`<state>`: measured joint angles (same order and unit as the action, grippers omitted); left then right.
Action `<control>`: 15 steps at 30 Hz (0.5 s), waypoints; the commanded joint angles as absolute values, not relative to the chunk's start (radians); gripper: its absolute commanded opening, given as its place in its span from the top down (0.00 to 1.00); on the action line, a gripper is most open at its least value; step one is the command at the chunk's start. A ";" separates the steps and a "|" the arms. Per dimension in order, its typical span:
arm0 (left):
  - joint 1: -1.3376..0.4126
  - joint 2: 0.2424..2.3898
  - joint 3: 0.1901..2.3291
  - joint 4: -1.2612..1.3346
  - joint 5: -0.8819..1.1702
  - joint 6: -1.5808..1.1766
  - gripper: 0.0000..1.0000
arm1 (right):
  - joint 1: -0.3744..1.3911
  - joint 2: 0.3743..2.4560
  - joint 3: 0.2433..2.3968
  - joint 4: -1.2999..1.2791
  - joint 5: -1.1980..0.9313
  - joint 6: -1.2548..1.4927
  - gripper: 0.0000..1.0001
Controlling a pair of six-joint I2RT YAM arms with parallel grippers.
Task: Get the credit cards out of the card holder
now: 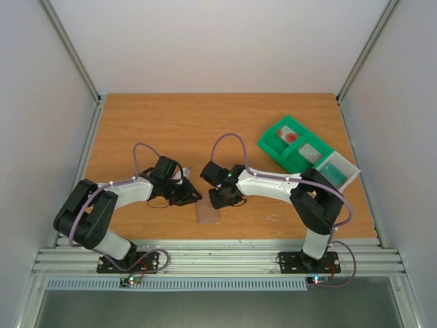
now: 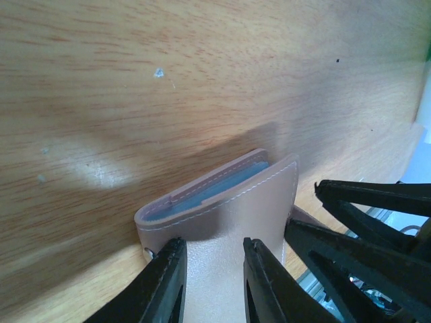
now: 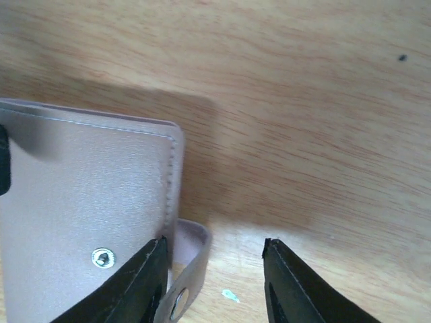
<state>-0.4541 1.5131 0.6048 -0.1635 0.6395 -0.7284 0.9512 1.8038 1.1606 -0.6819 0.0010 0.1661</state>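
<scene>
Near edge of desk, about midway between left and right edges: card holder, folded shut, lying flat; both arms bent inward over it; left gripper at its far-left side, right gripper at its far-right side, tips close together.

Top view only: whole layout; holder just a small pale-tan patch; finger gaps too small to read there.

Left wrist only: blue-grey lining as a thin strip between the two tan flaps along the open edge; left fingers a narrow gap apart over the top flap, cover leather showing between them, nothing clamped; contact with the flap not clear; right gripper's black fingers at the right border, just beside the holder's corner.

Right wrist only: metal snap stud on the cover; stitched seam along the edge; strap tab with a second snap curling off the holder's side; right fingers moderately parted, one over the cover's edge, the other over bare wood, tab lying in the gap, not pinched.

Any marking on the stud too blurred to read.

Farther, by the right edge toward the far right corner, top view alone: green tray, well apart from the holder; one flat piece per compartment, red card, grey card, teal card; too small to be certain of them.
</scene>
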 commanded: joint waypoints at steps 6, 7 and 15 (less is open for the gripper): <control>-0.457 1.541 0.605 -0.151 0.629 -0.717 0.74 | 0.959 1.720 1.120 -0.697 0.119 0.135 0.79; -0.457 1.545 0.605 -0.147 0.629 -0.718 0.74 | 0.959 1.714 1.105 -0.680 0.117 0.133 0.83; -0.457 1.534 0.600 -0.131 0.633 -0.739 0.74 | 0.957 1.713 1.058 -0.587 0.037 0.150 0.88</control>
<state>-0.4541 1.5230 0.6048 -0.1528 0.6441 -0.7326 0.9512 1.7245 1.0698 -0.6468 0.0685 0.1394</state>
